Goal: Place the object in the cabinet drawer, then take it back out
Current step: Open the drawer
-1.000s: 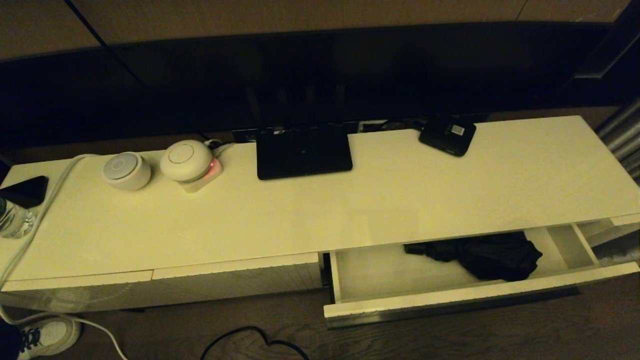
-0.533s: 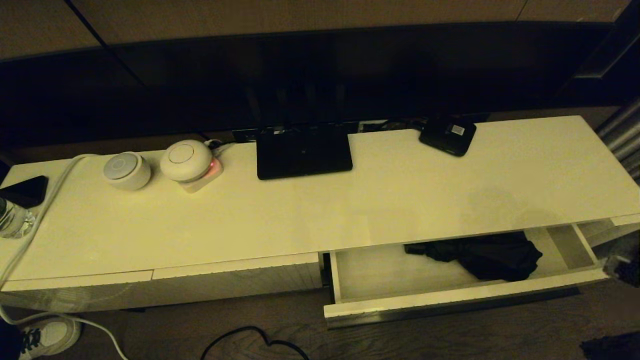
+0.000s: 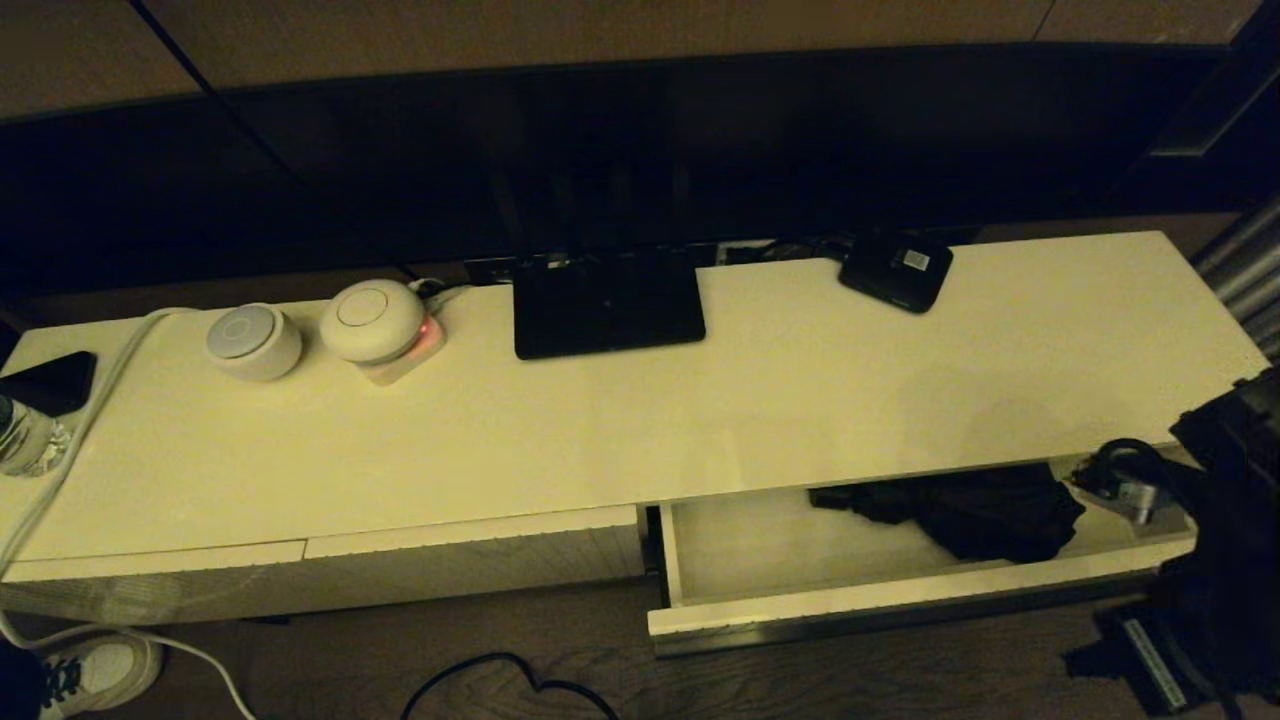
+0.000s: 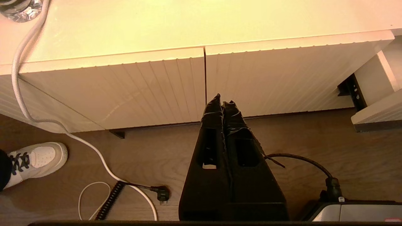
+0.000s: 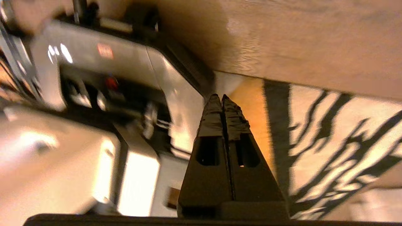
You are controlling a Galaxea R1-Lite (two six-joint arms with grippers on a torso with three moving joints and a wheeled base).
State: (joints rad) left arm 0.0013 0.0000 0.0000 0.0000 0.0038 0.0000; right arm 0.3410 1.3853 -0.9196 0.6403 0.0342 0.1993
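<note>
The black folding umbrella lies bunched in the right half of the open cabinet drawer, partly under the cabinet top. My right arm rises at the drawer's right end, apart from the umbrella. In the right wrist view, the right gripper is shut and empty, pointing at the floor and the robot base. The left gripper is shut and empty too. It hangs low in front of the closed ribbed drawer fronts, with the open drawer's corner off to one side.
On the cabinet top stand a flat black router, a small black box, two round white devices, a phone and a water bottle. A white cable, a shoe and a black cable lie on the floor.
My right arm has come up into view from the lower right, to the drawer's right end. The umbrella and the drawer have not moved.
</note>
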